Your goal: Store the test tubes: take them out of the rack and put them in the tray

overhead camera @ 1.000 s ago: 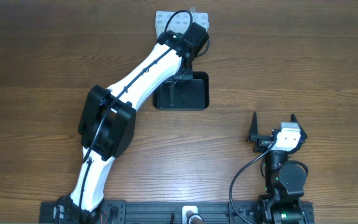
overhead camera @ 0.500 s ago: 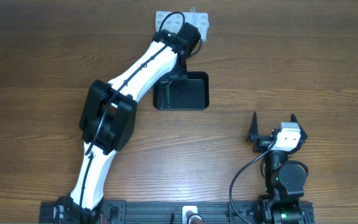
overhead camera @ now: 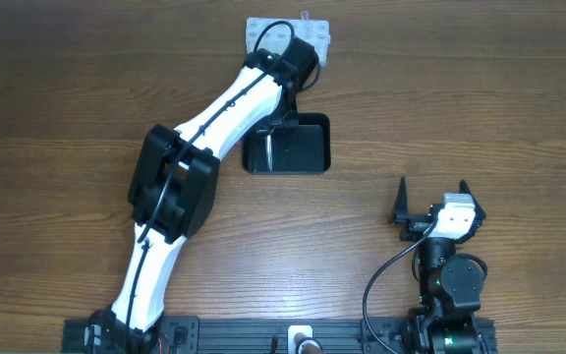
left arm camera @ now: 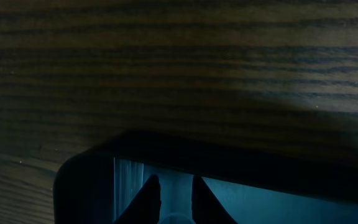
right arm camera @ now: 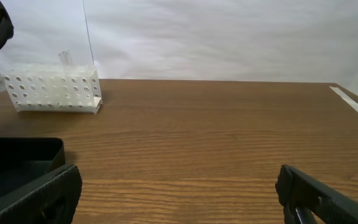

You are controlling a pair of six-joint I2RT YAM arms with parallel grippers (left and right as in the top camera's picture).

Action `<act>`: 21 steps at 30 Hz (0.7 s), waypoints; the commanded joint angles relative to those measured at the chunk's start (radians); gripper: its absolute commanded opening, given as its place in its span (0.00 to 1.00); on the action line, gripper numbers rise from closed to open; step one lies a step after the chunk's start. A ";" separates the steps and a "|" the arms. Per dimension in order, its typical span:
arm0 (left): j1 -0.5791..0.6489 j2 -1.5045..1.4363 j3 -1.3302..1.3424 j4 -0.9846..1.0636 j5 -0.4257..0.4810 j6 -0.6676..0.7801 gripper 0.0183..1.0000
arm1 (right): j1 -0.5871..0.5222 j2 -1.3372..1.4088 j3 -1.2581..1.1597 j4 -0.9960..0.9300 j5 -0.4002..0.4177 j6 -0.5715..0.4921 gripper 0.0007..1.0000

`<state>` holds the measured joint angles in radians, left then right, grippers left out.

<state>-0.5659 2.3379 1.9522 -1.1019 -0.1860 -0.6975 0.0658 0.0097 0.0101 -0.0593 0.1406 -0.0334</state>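
Left arm has shifted slightly left over the last second. The wrist slid a little from the middle to the left end of the black tray (overhead camera: 324,147). Most of that shift came early and it has barely moved since, so I'd read it as settling over the drop spot.

In the left wrist view, the left gripper (left arm camera: 174,180) is just inside the tray's far wall. Its fingers (left arm camera: 146,196) are pinched close, with what looks like a test tube (left arm camera: 175,208) clamped between them, rim toward the camera. It's dim, so treat the tube ID as probable, not certain. The tube looks to be over or just inside the tray, not yet released.

So the transfer leg looks essentially done and the release into the tray is what's left. You'll want the tube low before you let go, so it doesn't bounce off the tray wall.

Not finished after that: the right wrist view shows a racked tube (right arm camera: 64,59) standing up out of the rack, so expect another trip.

Right gripper (overhead camera: 431,187) hasn't moved. It's parked over the desk (overhead camera: 460,79) well away from the tray, with fingers spread wide and nothing in them.
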 commanded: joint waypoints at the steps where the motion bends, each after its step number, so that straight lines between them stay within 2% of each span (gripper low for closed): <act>1: 0.003 0.003 -0.009 0.001 0.019 -0.006 0.16 | -0.006 -0.002 -0.005 -0.003 0.010 0.002 0.99; 3: 0.002 -0.003 -0.009 0.000 0.026 -0.006 0.17 | -0.006 -0.002 -0.005 -0.003 0.010 0.002 0.99; 8: 0.000 -0.040 -0.009 -0.009 0.029 -0.006 0.34 | -0.006 -0.002 -0.005 -0.003 0.010 0.002 0.99; 15: -0.003 -0.143 -0.010 -0.028 0.019 0.013 0.37 | -0.006 -0.002 -0.005 -0.003 0.010 0.002 0.99; 17: -0.008 -0.194 -0.010 -0.029 -0.001 0.013 0.46 | -0.006 -0.002 -0.005 -0.003 0.010 0.002 0.99; 19: -0.011 -0.261 -0.010 -0.018 -0.035 0.013 0.61 | -0.006 -0.002 -0.005 -0.003 0.010 0.002 0.99; 20: -0.013 -0.302 -0.010 -0.005 -0.064 0.013 0.65 | -0.006 -0.002 -0.005 -0.003 0.010 0.002 0.99; 21: -0.013 -0.389 -0.010 0.034 -0.140 0.014 0.72 | -0.006 -0.002 -0.005 -0.003 0.010 0.002 0.99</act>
<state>-0.5732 2.1456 1.9427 -1.1118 -0.1951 -0.6937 0.0658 0.0097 0.0101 -0.0593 0.1406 -0.0330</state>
